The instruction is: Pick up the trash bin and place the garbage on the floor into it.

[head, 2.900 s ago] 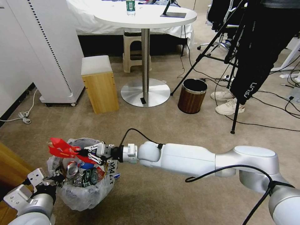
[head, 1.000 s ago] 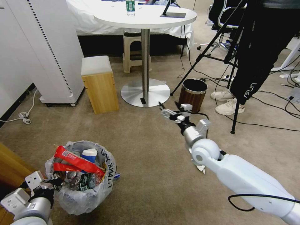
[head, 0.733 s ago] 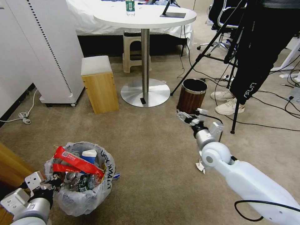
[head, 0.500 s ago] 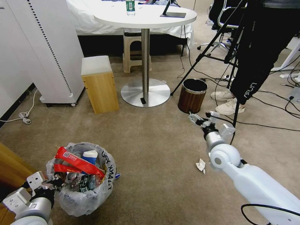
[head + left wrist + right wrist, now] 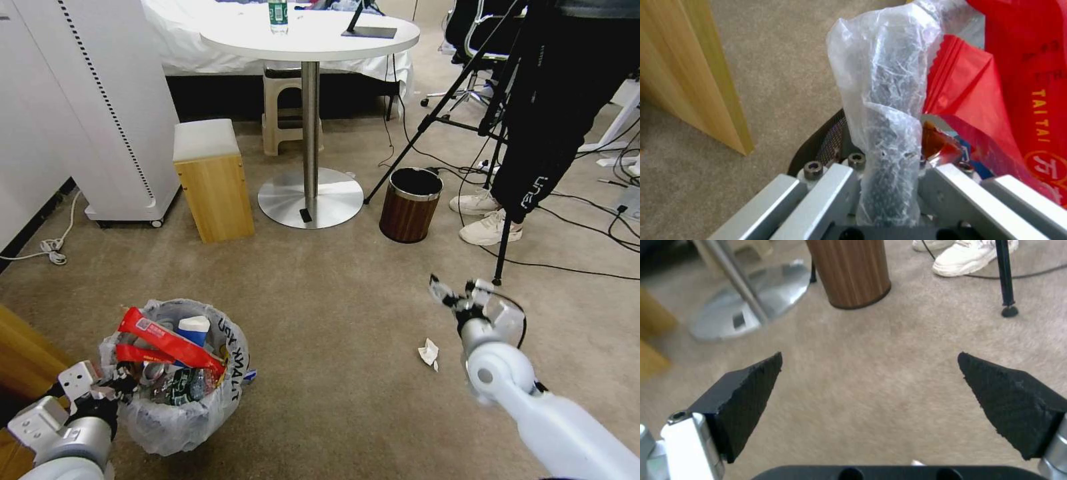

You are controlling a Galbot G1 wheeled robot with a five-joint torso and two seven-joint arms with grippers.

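On the beige floor (image 5: 320, 320), the trash bin (image 5: 180, 413) stands near left, its rim pinched by the left tool (image 5: 889, 186); the right tool (image 5: 460, 293), spread, hovers beside a crumpled tissue (image 5: 429, 352); the wood-grain bin (image 5: 410, 203) is far

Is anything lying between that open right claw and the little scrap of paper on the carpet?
Nothing visible: bare floor separates the right gripper, jaws open, from the crumpled tissue lying nearer the robot.

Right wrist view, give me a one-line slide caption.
Open right hand over carpet, facing a wood-grain bin and table base.
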